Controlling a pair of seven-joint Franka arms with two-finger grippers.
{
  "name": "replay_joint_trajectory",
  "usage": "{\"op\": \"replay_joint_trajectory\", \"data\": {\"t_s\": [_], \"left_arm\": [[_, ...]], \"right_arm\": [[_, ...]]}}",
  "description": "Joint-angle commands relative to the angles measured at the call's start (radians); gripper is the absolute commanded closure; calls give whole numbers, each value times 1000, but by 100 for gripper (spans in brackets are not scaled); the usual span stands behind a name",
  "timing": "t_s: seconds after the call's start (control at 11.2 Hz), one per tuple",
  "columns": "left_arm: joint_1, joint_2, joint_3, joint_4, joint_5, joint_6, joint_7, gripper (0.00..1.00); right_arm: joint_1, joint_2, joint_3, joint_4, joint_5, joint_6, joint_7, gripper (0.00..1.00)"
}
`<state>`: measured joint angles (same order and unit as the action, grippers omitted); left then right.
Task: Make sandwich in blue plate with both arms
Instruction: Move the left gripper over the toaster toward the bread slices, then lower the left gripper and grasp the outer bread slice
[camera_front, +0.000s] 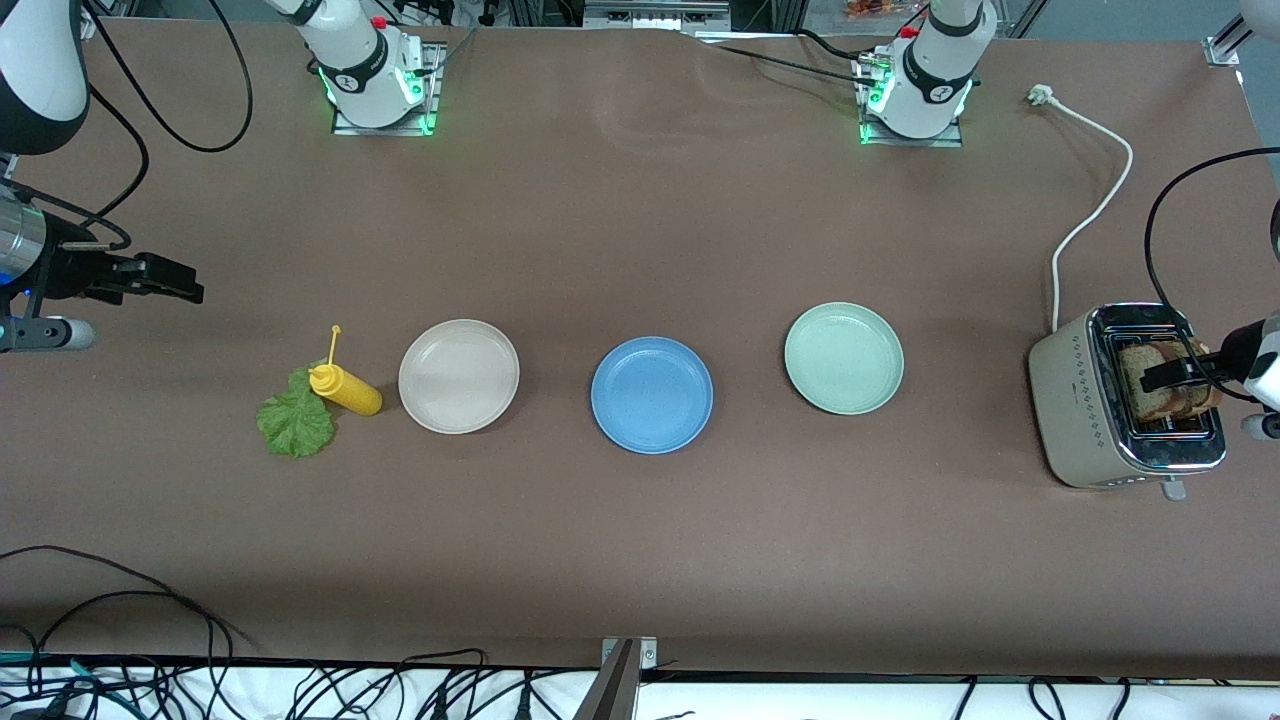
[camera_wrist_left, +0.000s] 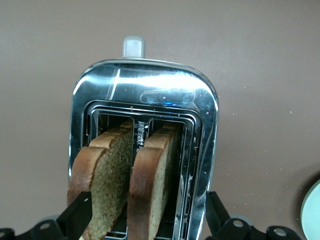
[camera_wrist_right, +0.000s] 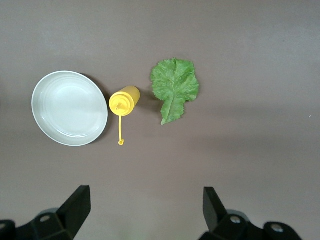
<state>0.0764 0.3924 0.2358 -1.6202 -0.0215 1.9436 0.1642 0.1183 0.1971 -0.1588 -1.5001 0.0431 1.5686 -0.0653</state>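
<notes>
Even overhead light, soft shadows beneath the plates; glare streaks the chrome toaster (camera_wrist_left: 145, 95) top; all views sharp.

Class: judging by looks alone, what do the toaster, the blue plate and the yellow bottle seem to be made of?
Toaster: shiny metal top that mirrors light, matte beige sides, perhaps painted metal or plastic.
Blue plate: probably matte plastic, with even colour and no glare.
Yellow bottle: likely soft, smooth plastic with a thin moulded cap strap.
</notes>
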Motion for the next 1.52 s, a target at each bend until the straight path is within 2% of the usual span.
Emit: {"op": "replay_joint_trajectory", "data": {"t_s": [0.0,0.18,0.36,0.8,1.16,1.25,1.43], "left_arm": [[-6,29,2,31,-23,2,24,2],[-10,28,0,31,-14,-2,15,27],[-10,28,-1,31,-12,0,23,39],[-4,46,0,29,-12,-2,29,41],[-4,46,2,29,-12,-3,28,85],[-4,46,2,29,-14,-3,26,93],[-4,46,2,29,-12,-3,26,98]], "right_arm": [[0,-5,-1,11,15,-4,12,0],[0,-5,-1,11,15,-4,12,0],[0,-5,-1,11,15,-4,12,0],[0,-5,-1,11,15,-5,12,0],[0,-5,-1,11,15,-4,12,0],[0,-5,-1,11,15,-4,12,0],[0,-5,-1,11,15,-4,12,0]]}}
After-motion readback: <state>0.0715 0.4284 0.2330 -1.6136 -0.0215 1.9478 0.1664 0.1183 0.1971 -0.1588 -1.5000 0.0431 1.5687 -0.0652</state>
